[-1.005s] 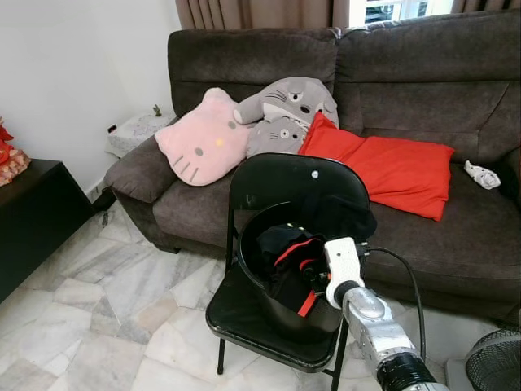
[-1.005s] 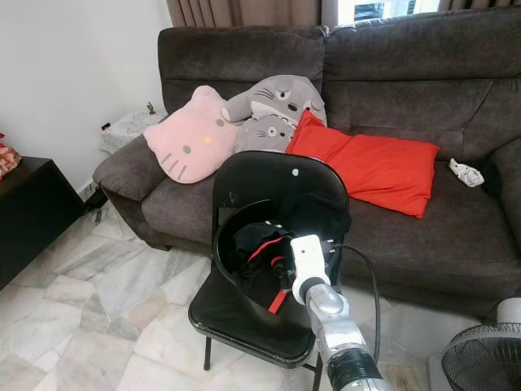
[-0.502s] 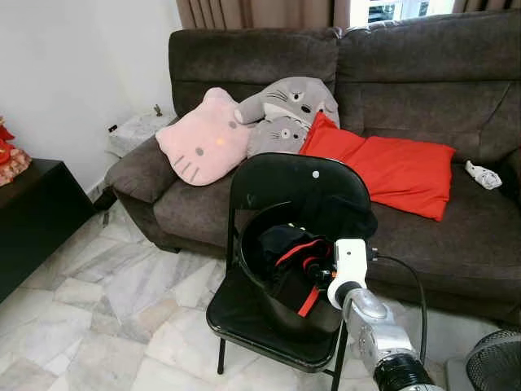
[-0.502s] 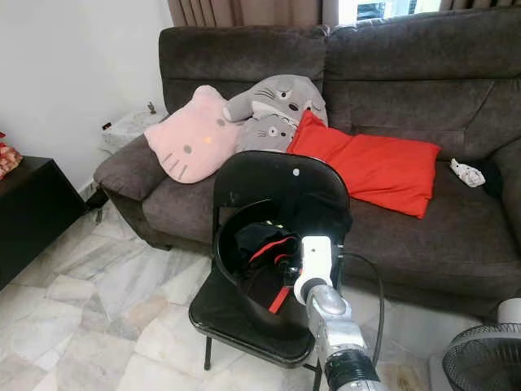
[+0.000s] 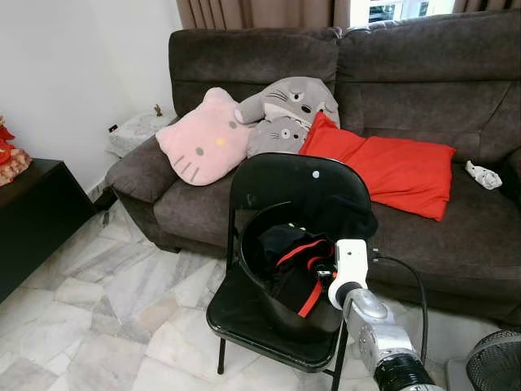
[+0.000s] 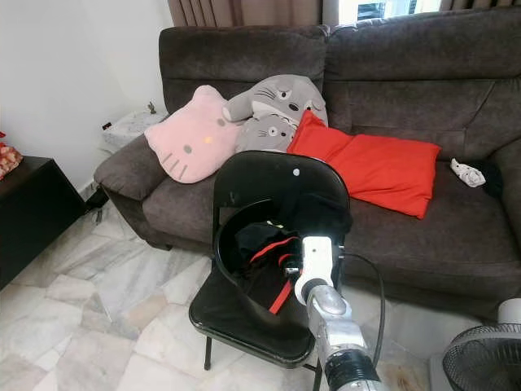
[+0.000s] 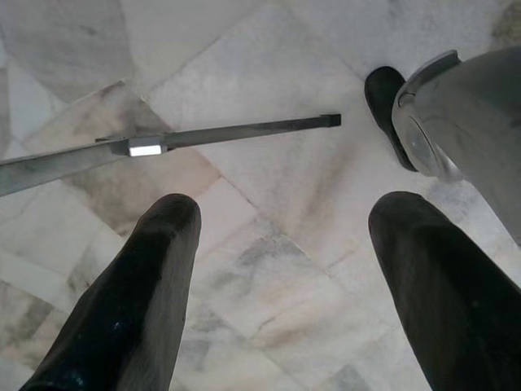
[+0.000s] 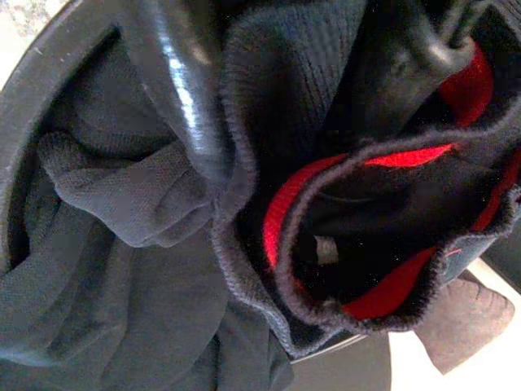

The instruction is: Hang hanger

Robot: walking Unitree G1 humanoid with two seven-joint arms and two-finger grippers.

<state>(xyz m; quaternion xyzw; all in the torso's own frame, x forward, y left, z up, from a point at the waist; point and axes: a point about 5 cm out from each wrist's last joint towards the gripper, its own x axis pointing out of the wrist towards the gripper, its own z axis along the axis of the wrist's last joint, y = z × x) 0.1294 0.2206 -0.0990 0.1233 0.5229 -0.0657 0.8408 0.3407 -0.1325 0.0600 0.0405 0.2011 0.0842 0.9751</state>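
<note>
– What do we see from the head, low in the middle?
– A black chair [image 5: 285, 183] holds a black bucket [image 5: 252, 261] stuffed with black and red clothes [image 5: 289, 252]. Our right gripper [image 5: 321, 273] pokes into them. We cannot tell how its jaws stand.
– And the left wrist view?
– Our left gripper [image 7: 277, 277] hangs over the marble floor [image 7: 269, 65], jaws apart.
– The right wrist view?
– Clothes up close. We cannot pick out a hanger.
</note>
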